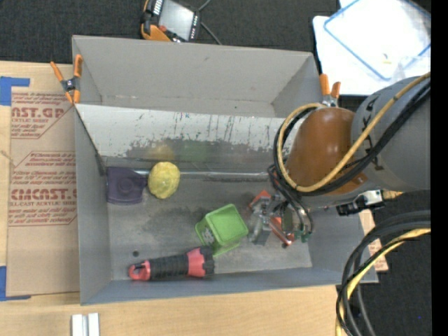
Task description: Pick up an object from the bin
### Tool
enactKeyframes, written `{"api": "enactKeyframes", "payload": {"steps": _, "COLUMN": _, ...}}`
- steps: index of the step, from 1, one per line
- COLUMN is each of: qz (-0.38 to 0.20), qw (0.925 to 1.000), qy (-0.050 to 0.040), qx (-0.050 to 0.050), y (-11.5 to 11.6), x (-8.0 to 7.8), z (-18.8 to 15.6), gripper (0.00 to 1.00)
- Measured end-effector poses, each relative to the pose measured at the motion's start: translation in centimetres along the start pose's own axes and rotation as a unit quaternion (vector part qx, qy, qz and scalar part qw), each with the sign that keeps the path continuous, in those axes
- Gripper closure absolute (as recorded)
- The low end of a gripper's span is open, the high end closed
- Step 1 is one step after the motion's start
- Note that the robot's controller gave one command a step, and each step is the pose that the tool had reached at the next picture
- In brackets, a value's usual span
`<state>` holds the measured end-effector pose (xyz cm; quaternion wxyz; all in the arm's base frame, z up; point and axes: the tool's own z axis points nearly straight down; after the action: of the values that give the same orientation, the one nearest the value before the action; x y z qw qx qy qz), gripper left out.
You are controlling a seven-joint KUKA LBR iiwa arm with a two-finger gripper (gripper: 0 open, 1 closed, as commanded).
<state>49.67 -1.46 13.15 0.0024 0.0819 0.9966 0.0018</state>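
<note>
My gripper (264, 221) is low over the bin floor at the right, just beside a green plastic cup (224, 228) that lies tilted on its side to its left. Small red and orange pieces (283, 234) show right under and around the gripper; what they belong to I cannot make out. A black tool with red ends (171, 266) lies flat along the front wall, to the gripper's lower left.
A yellow lumpy ball (164, 180) and a purple block (124, 186) rest by the back wall at the left. The arm with its orange cover and looped cables hangs over the bin's right side.
</note>
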Motion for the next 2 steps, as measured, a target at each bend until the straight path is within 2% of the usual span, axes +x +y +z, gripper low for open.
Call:
{"api": "enactKeyframes", "payload": {"steps": 1, "qz": 0.108, "qw": 0.9941, "qy": 0.0003, "qx": 0.000, "y": 1.6, "x": -0.9, "z": 3.4, "gripper": 1.00}}
{"api": "enactKeyframes", "payload": {"steps": 2, "qz": 0.118, "qw": 0.9930, "qy": 0.0005, "qx": 0.000, "y": 1.5, "x": -1.3, "z": 5.1, "gripper": 1.00}}
